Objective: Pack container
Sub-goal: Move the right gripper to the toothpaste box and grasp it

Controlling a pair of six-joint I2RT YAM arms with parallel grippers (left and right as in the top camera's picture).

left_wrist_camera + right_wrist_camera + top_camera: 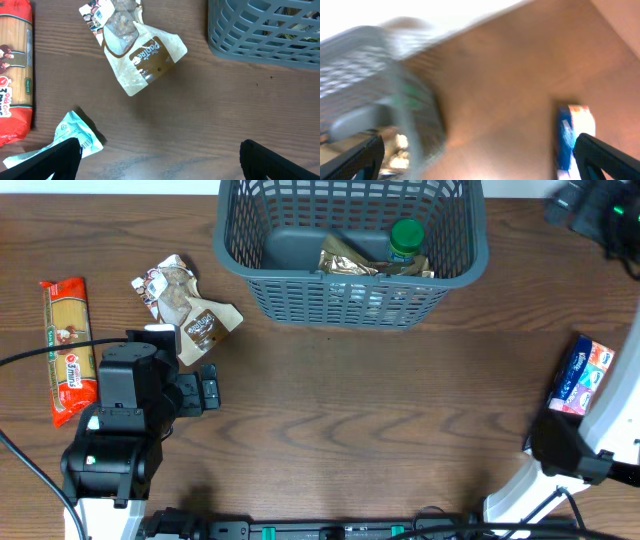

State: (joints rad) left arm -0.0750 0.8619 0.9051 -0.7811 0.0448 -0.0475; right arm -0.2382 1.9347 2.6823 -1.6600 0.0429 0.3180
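My left gripper (160,145) hangs well above the brown wooden table (400,430) with its jaws spread wide and nothing between them, only bare wood. Below its left finger (55,160) lies a crumpled pale teal wrapper (75,132); the two do not touch. Ahead of that gripper lies a brown-and-white pouch (145,62) with a clear window towards its far end. A red packet of spaghetti (66,345) lies lengthwise at the table's left side. The container (350,290), a grey-blue slotted basket, stands at the far middle of the table, well apart from my left gripper. In it lie a gold-brown packet (345,260) and a green-lidded jar (406,238), both against the near wall. My right gripper (479,145) is also wide open and holds nothing. Its wrist view is blurred, yet it shows the basket off to one side and a blue box (570,135) to the other. That box lies near the table's right edge.
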